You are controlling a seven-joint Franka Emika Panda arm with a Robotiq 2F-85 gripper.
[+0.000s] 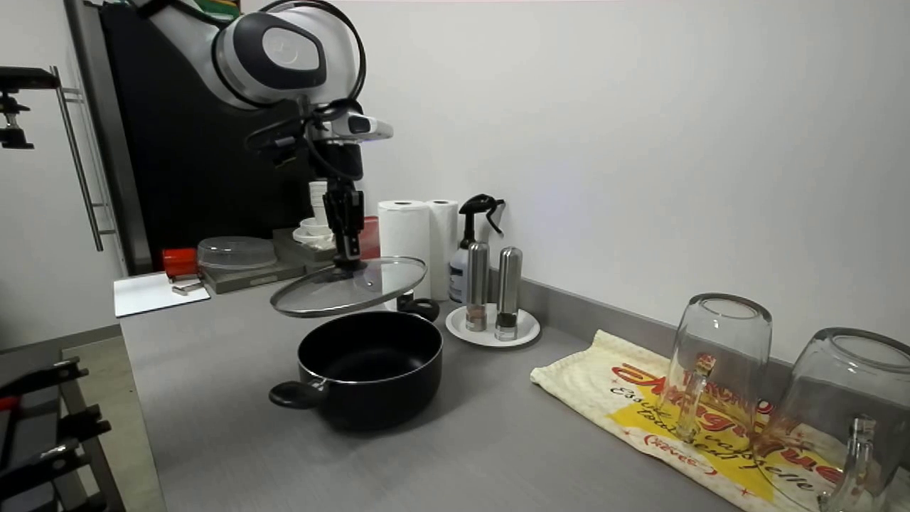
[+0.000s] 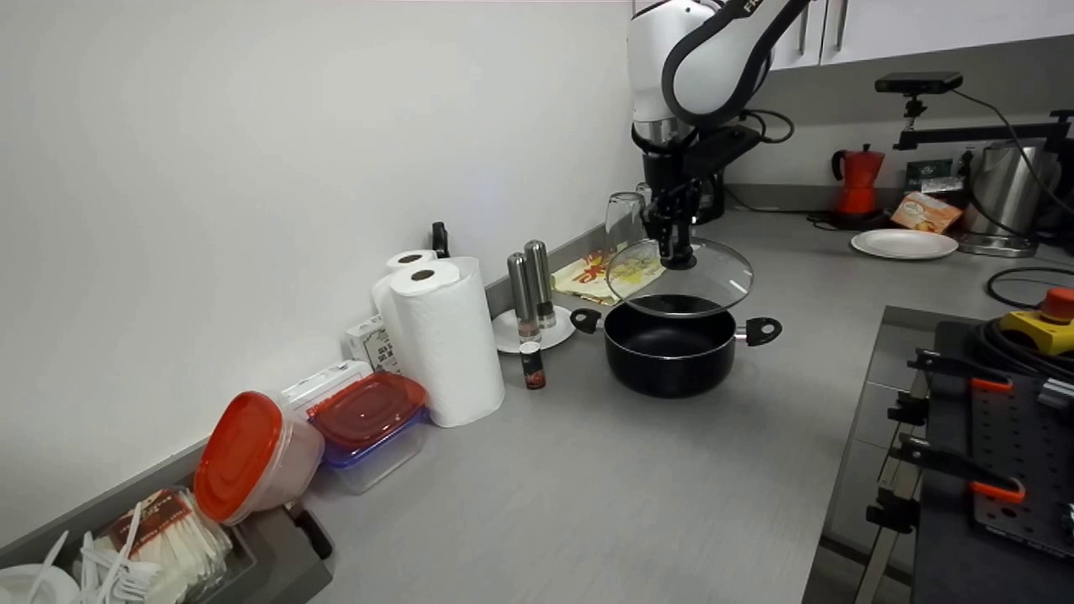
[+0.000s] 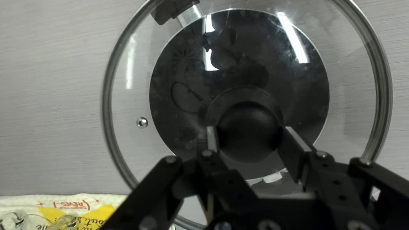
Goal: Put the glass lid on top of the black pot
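Our gripper holds the glass lid in the air above the black pot, so we judge the job past its halfway point: the lid is up and nearly over its seat, but not on it. What remains for us, as we see it, is to line it up, level it, lower it and let go. The two fingers stand partway together, parted only as far as the dark knob between them allows; they appear to press on both its sides, and we make out nothing else in their grip.

Below the knob, the lid hangs tilted in an exterior view, lower toward the front edge of the bench and apart from the pot. Through the glass in the wrist view, we see the pot's round body inside the lid's outline, though we cannot tell how well the two are centred. The pot stands upright between the front edge and the wall edge, one stubby handle toward each.

Farther out, along the wall edge, two steel spice mills stand on a white plate, with paper towel rolls to one side and two upturned glass mugs on a printed dish towel to the other.
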